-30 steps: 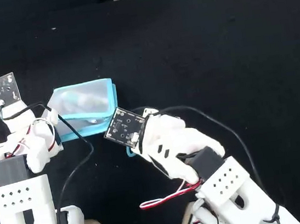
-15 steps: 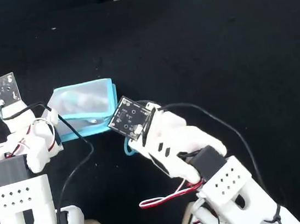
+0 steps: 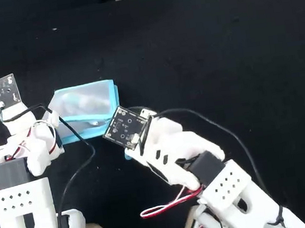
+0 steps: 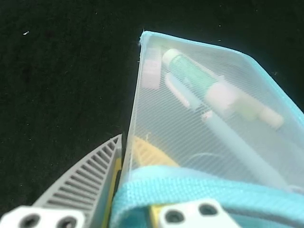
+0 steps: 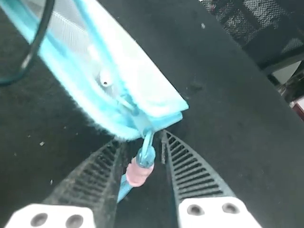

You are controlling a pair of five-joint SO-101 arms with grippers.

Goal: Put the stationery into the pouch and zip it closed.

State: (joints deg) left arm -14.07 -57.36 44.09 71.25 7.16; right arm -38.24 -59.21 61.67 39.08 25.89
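The translucent blue mesh pouch (image 3: 87,106) is held up above the black table left of centre. Inside it (image 4: 190,142) I see a green and white marker (image 4: 199,80), a light blue pen (image 4: 237,142) and a small white eraser (image 4: 152,73). My left gripper (image 3: 52,124) is shut on the pouch's left edge, its fingers (image 4: 95,175) clamping the blue band. My right gripper (image 5: 140,139) sits at the pouch's near right corner (image 5: 156,107). It is open, with the blue zipper pull and its pink bead (image 5: 139,171) between the fingers (image 5: 190,166).
The black table stretches bare to the right and far side of the pouch. A black cable (image 3: 77,138) from the left arm crosses the pouch's near edge. Both arm bases stand close together at the front edge.
The right wrist swung slightly forward and right half a second ago, then came back to the pouch's corner. The pouch and left arm have not moved.
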